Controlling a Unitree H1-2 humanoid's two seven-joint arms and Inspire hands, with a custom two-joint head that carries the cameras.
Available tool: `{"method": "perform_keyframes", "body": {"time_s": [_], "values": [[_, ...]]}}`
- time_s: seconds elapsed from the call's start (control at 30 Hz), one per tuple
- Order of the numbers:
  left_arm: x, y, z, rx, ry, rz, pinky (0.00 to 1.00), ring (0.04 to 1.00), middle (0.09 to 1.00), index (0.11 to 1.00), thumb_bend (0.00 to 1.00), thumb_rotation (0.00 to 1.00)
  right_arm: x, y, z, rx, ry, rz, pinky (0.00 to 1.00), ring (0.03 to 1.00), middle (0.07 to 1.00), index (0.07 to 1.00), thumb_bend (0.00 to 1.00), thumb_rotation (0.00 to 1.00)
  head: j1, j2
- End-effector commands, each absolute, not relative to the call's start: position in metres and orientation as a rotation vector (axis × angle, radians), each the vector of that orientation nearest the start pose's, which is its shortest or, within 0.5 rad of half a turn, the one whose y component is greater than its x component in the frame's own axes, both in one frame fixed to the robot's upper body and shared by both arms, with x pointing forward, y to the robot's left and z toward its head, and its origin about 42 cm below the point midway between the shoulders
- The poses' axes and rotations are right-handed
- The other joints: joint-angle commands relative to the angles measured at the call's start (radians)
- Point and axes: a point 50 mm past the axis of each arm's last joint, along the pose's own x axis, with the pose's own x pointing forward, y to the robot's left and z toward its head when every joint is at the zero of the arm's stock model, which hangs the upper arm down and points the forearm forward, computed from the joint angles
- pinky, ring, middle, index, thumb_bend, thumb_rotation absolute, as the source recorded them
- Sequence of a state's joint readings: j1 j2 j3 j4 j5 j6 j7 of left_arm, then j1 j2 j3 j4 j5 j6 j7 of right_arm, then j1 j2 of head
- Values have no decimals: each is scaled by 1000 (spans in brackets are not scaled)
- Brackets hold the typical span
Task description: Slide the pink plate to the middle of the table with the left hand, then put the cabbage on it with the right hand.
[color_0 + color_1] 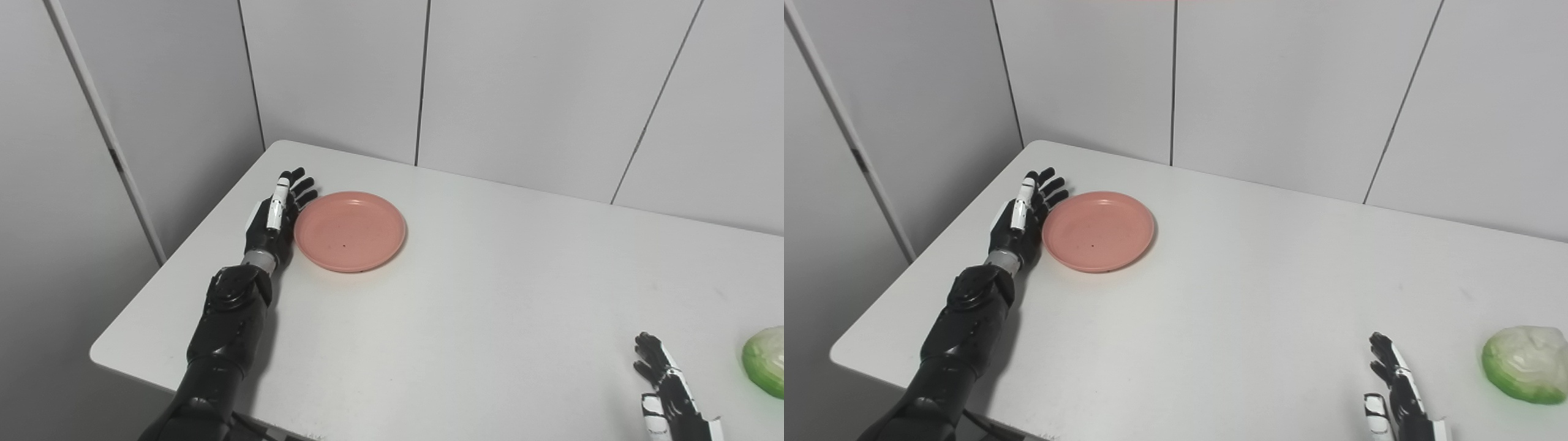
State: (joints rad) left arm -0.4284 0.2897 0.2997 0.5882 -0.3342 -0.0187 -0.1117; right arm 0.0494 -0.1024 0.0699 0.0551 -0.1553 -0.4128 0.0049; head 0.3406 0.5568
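The pink plate [350, 230] — round, shallow, empty — lies flat on the desk [490, 306], its left rim right against the left robot hand [277, 214]. The cabbage [1526, 364] — pale green, rounded — sits near the right robot hand [1396, 386], just to its right, untouched.

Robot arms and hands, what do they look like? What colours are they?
Both are mostly shiny black. The left hand has black fingers, a white panel along its thumb side and a silver ring at the wrist. Its arm is covered in glossy, bumpy black shells, with a dark cable showing near the table edge. The right hand is black too, with white patches; its arm is out of view.
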Motion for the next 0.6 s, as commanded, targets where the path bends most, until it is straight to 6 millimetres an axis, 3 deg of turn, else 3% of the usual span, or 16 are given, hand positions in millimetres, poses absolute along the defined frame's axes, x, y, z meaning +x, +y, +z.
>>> {"method": "perform_keyframes", "body": {"time_s": [0.0,0.17,0.57], "values": [[405,363,105,-226,107,168,870,887,899,890,412,1000,285,-224,102,-263,-279,106,872,901,896,886,296,1000,-4,3],[406,350,103,-236,111,115,914,909,917,913,427,1000,285,-222,102,-259,-292,109,868,898,893,882,290,1000,-17,9],[405,298,107,-280,144,-16,930,917,928,924,410,1000,283,-214,106,-277,-284,104,855,890,888,879,321,1000,-82,35]]}}
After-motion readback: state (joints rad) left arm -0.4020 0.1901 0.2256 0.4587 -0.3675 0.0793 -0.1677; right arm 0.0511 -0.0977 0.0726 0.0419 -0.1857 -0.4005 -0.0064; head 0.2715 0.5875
